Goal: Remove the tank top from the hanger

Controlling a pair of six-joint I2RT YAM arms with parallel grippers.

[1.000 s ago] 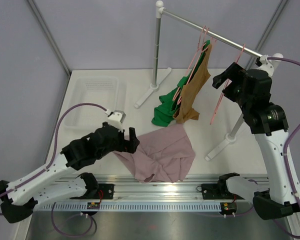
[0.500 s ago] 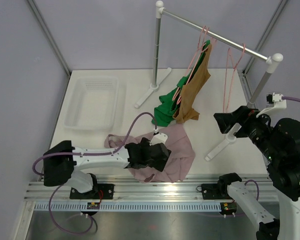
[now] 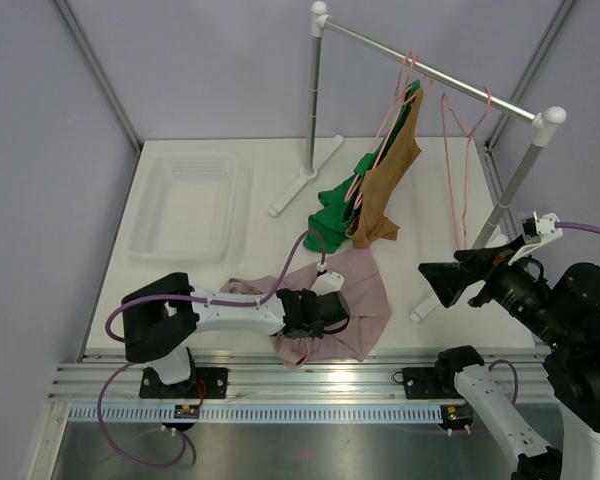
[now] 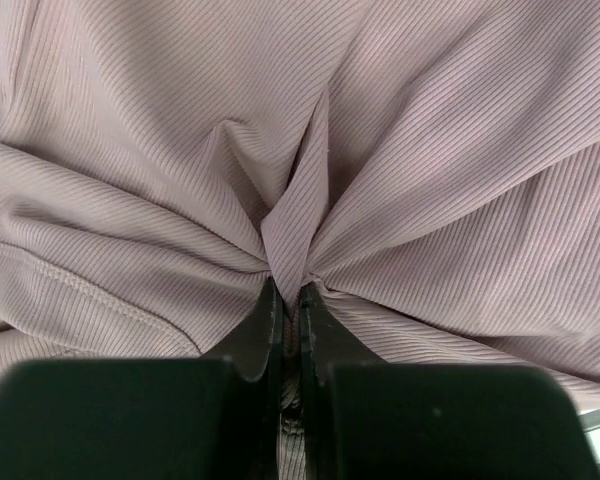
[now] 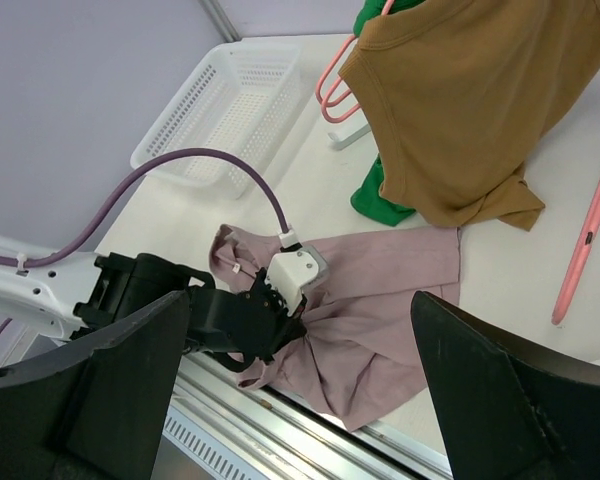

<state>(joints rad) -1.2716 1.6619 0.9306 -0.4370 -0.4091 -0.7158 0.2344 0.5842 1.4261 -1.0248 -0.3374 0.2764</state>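
One ribbed mauve tank top point(image 4: 430, 150) puckers radially, pinched by left tool point(image 4: 287, 292).

White table point(image 3: 260, 250), nothing fancy: basket point(image 3: 185, 205) at the far left, rack point(image 3: 302, 183) feet at the back and right, crumpled pink top point(image 3: 365, 295) near the front edge, green top point(image 3: 328, 228) pooled just behind it.

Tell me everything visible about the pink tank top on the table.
The pink tank top is dusty mauve, finely ribbed knit with a stitched hem. It lies crumpled on the white table near its front edge, on no hanger. The left gripper is shut on a bunched fold, cloth puckering toward it.
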